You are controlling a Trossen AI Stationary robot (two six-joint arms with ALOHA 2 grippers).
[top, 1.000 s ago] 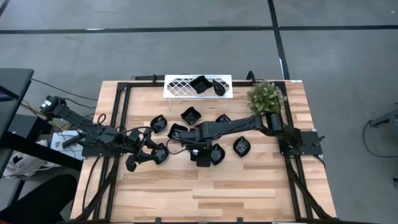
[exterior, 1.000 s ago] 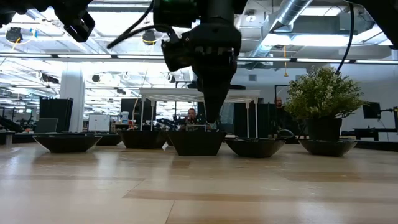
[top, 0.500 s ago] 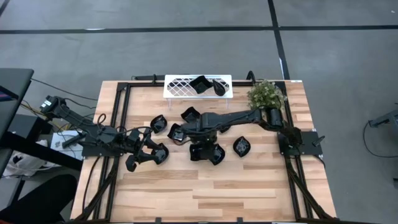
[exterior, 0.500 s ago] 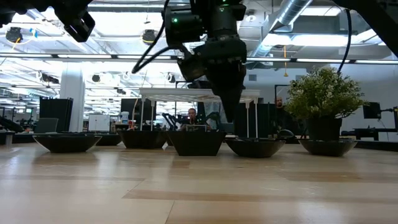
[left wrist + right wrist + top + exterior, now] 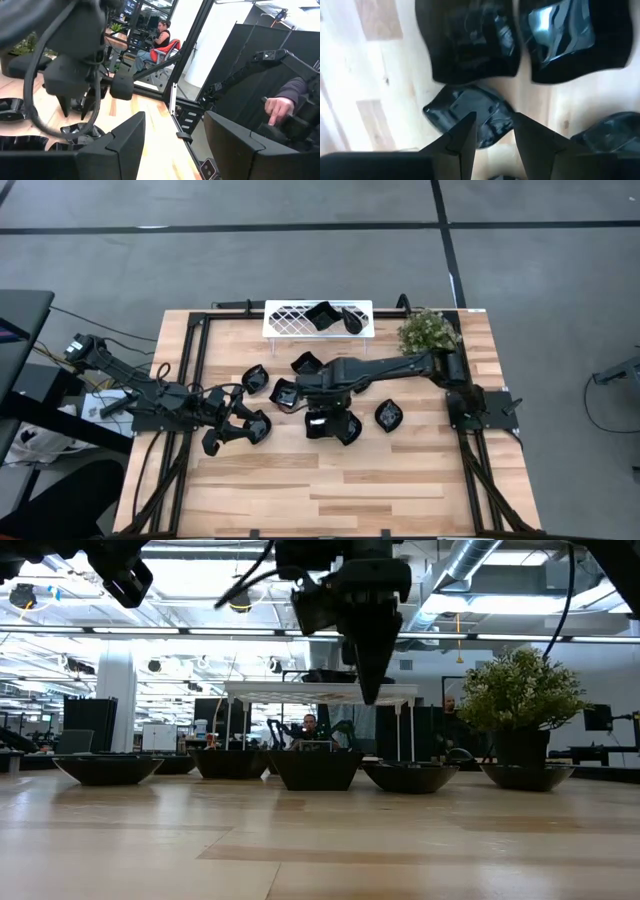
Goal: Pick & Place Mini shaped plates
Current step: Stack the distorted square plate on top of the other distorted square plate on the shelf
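Several glossy black mini shaped plates [image 5: 286, 392] lie flat on the wooden table around its middle; the low view shows them in a row [image 5: 315, 768]. Two more plates [image 5: 322, 315] sit on the white lattice tray [image 5: 290, 320] at the far edge. My right gripper [image 5: 370, 690] hangs above the middle group and points down, open and empty. Its wrist view shows a leaf-shaped plate [image 5: 465, 115] below the fingers [image 5: 494, 130] and two wavy squares [image 5: 470, 40] beyond. My left gripper [image 5: 175, 120] waits open at the table's left [image 5: 228, 430].
A small potted plant [image 5: 428, 335] stands at the far right, close to the right arm. A black frame [image 5: 195, 360] runs along the table's sides. Bare wood [image 5: 330, 490] fills the near half. A person's hand [image 5: 277, 107] shows beyond the table in the left wrist view.
My right gripper has risen from just above the middle plate, well clear of the row, and has shifted a little toward the far edge. It still points down. The plates lie where they were.
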